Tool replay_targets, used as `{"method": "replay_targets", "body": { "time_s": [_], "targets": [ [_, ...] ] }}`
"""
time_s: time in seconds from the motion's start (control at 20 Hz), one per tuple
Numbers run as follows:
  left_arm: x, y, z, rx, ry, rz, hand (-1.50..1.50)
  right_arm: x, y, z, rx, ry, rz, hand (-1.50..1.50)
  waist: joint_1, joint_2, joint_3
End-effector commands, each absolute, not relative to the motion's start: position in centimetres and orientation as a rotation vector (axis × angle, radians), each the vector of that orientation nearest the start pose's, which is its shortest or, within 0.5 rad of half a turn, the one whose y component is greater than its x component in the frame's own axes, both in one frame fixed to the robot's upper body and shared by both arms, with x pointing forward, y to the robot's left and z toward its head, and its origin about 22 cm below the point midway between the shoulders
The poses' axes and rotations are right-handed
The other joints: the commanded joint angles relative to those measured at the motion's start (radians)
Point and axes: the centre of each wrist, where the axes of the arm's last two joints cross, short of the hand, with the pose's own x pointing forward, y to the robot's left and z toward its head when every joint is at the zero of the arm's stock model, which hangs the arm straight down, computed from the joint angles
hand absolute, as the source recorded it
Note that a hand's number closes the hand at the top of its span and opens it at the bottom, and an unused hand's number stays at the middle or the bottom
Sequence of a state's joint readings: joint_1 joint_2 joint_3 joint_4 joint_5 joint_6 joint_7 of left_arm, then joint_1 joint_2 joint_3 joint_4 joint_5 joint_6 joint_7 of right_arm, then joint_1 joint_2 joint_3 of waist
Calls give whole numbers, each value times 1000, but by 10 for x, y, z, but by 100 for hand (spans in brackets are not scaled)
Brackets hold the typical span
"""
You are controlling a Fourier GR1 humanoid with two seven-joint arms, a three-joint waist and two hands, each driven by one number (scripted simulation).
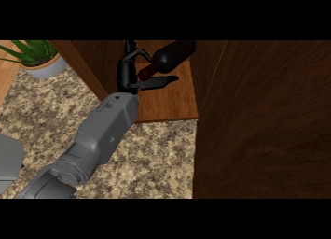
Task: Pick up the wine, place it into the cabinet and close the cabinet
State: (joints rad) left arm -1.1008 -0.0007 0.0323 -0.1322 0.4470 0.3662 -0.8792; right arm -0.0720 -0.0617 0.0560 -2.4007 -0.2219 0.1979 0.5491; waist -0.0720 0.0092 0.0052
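Wine (172,54): dark bottle lying tilted inside the open cabinet, low over its wooden shelf, neck end toward the hand, body running up and right into shadow.
Hand (130,72): one black hand shows, at the end of a grey forearm that rises from the lower left edge – which arm it is I cannot tell for sure, taken here as the left.
Fingers (159,82): curled round the bottle's neck end – one finger over the top, the thumb stretched out beneath it.
Cabinet (169,100): open, its shelf a lighter brown than the rest, shelf edge just above the bench.
Door (271,121): dark wood panel filling the right side, swung open beside the shelf.
Bench (150,156): speckled stone, under the forearm.
Plant (37,56): green leaves in a pale pot, top left, well apart from the hand.
Grey object (3,163): at the left edge, cut off – cannot tell what it is.
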Motion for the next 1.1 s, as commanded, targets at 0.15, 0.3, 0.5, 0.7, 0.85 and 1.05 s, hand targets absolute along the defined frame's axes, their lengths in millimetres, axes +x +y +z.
{"method": "replay_targets", "body": {
  "time_s": [0.15, 0.3, 0.5, 0.7, 0.85, 1.05],
  "targets": [
    [399, 131, -31, 93, -1877, 185, -150, 154, -217, 198, 343, -1904, 332, -150, 7, 9, -7],
    [411, 121, -11, 51, -1853, 228, -150, 159, -214, 198, 356, -1909, 333, -150, 4, 3, -6],
    [408, 123, -16, 30, -1842, 255, -150, 160, -208, 199, 369, -1920, 318, -150, -4, -1, -6],
    [408, 119, -12, 1, -1852, 255, -150, 160, -206, 201, 368, -1915, 317, -150, -3, -5, -6],
    [395, 123, -28, 16, -1850, 260, -150, 151, -203, 204, 377, -1895, 341, -150, -2, -8, -6],
    [382, 112, -32, -11, -1856, 250, -150, 151, -218, 197, 347, -1914, 309, -150, 17, -14, -5]
  ]
}}
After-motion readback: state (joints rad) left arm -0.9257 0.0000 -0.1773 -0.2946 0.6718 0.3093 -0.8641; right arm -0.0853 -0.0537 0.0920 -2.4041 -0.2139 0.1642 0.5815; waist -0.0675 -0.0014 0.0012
